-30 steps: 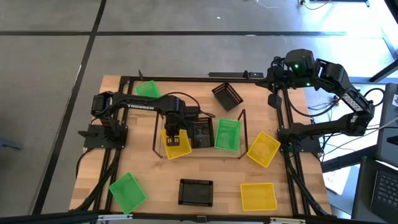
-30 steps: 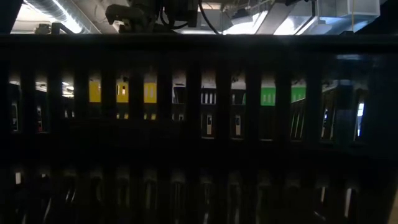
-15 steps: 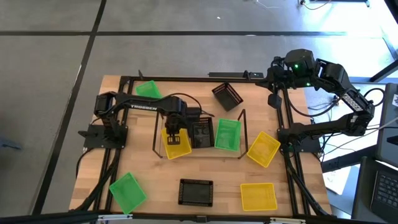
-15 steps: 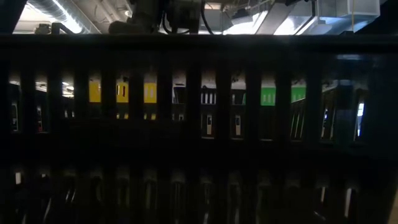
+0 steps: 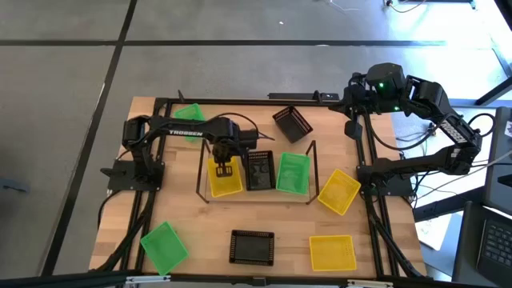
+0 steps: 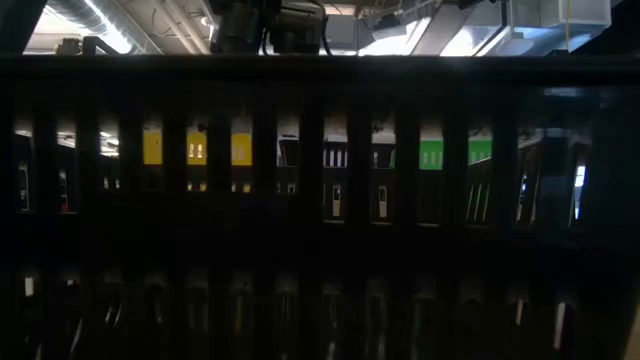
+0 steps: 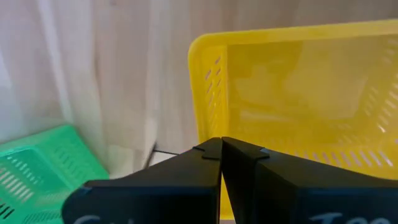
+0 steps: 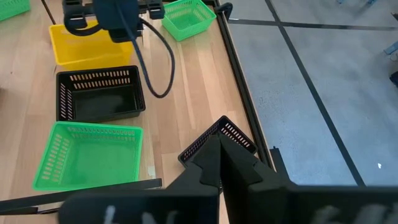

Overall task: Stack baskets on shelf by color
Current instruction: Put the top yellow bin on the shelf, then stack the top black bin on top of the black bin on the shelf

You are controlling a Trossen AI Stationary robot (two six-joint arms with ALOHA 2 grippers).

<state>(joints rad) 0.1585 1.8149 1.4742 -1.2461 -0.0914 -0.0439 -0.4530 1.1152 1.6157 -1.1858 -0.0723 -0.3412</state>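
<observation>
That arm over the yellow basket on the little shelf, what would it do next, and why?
Probably keep pushing the yellow basket back, to straighten it beside the black one. The left gripper is shut against the yellow basket on the shelf, which already sits beside the black and green ones, while loose baskets lie around the table.

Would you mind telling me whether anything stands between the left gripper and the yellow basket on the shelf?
Nothing visible does. The left gripper, shut, is pushing the yellow basket at the shelf's left end; the black basket sits beside it, not between.

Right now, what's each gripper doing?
Left gripper: shut, holding nothing, pushing the yellow perforated plastic basket back.
Right gripper: shut, holding nothing.
</observation>
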